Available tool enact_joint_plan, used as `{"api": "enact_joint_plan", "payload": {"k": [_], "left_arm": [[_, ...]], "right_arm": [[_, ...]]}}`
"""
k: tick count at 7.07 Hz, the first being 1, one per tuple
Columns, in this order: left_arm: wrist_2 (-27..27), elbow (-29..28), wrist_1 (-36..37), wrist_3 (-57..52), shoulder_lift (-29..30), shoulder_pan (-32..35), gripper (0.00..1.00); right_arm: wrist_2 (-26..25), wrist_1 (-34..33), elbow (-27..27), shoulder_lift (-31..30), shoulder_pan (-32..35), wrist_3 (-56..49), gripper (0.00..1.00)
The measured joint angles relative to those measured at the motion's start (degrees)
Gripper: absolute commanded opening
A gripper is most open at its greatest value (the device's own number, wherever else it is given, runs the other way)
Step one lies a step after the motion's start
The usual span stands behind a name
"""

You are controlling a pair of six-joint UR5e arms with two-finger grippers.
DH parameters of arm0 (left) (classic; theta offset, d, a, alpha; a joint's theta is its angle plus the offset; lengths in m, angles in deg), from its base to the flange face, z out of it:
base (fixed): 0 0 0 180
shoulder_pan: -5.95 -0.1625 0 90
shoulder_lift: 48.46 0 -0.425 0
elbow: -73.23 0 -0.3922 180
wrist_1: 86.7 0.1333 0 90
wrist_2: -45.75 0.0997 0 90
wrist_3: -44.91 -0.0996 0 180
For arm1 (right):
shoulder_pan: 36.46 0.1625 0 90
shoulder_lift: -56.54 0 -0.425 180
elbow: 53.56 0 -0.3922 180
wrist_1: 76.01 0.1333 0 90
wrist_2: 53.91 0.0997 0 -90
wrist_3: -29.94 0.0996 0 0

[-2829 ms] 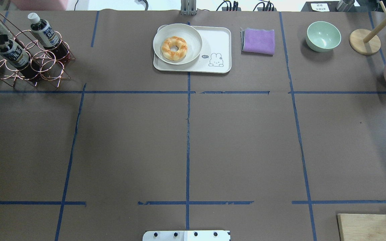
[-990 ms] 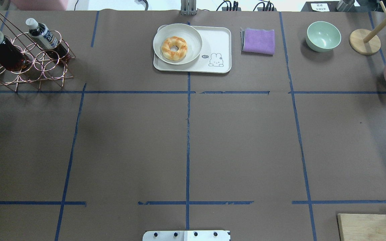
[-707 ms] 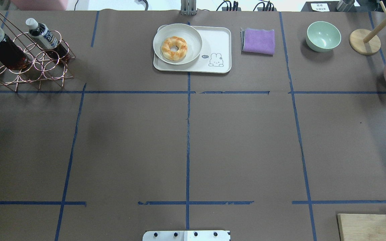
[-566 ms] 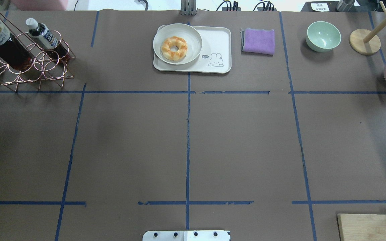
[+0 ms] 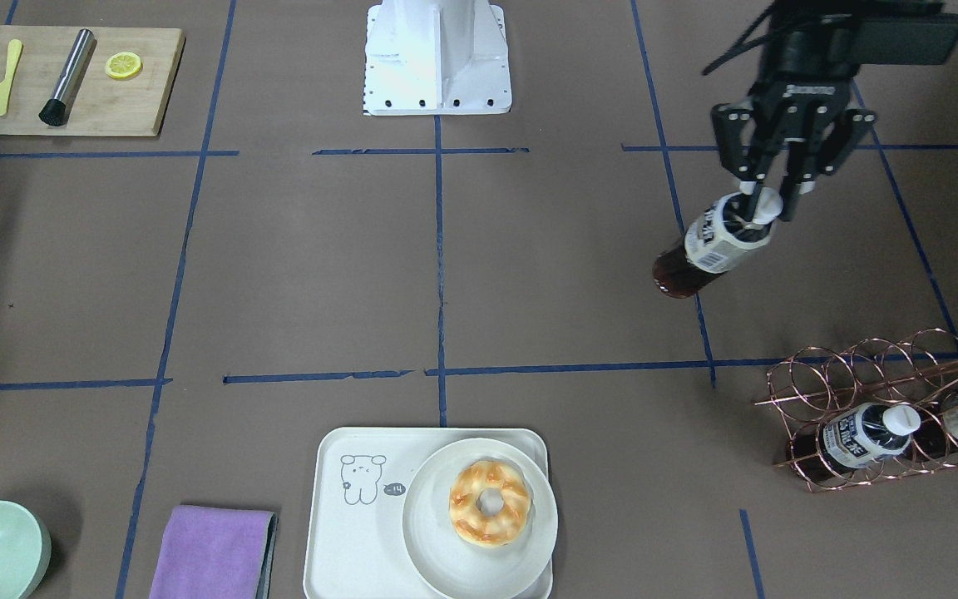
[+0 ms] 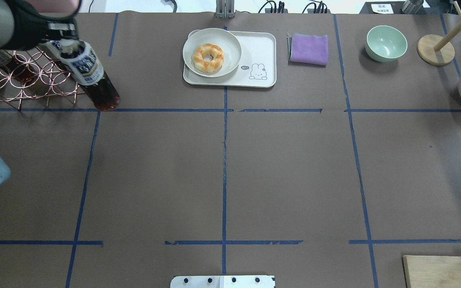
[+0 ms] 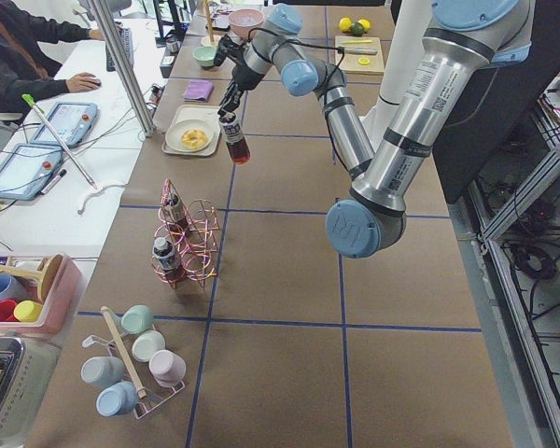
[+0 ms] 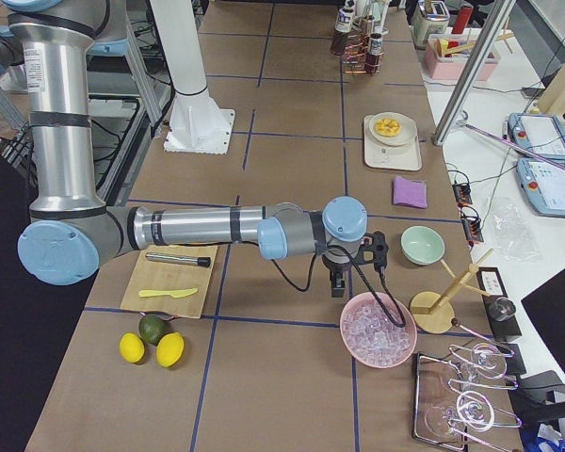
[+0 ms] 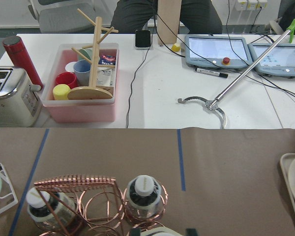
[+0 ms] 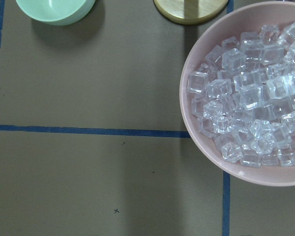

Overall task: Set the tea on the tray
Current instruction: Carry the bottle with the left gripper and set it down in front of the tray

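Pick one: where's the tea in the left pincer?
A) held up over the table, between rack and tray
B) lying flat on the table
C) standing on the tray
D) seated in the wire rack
A: the left pincer grips the tea at its cap. The bottle hangs tilted over bare table, outside the rack and well short of the tray.

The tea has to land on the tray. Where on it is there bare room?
The tray is bare at its bear-printed end, toward the purple cloth. The other end is crowded: the plate with the doughnut fills it. The tea hangs in the left gripper, away from the tray.
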Motion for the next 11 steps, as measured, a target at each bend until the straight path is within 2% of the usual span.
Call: {"api": "enact_joint_plan", "payload": {"k": [3,6,11], "left_arm": [[8.46,-8.74,0.40,6.89,9.79,-10.54,0.00],[14.24,-19.26,0.00,11.51,19.10,-16.39,0.00],[17.70,-22.75,-0.31,12.42,20.98,-22.52,0.01]], "right_arm": [[-0.33,0.24,-0.13,0.22,-0.09,0.05,1.00],[-0.30,0.25,-0.44,0.23,-0.09,0.09,1.00],[-0.27,0.25,-0.48,0.23,-0.09,0.05,1.00]]}}
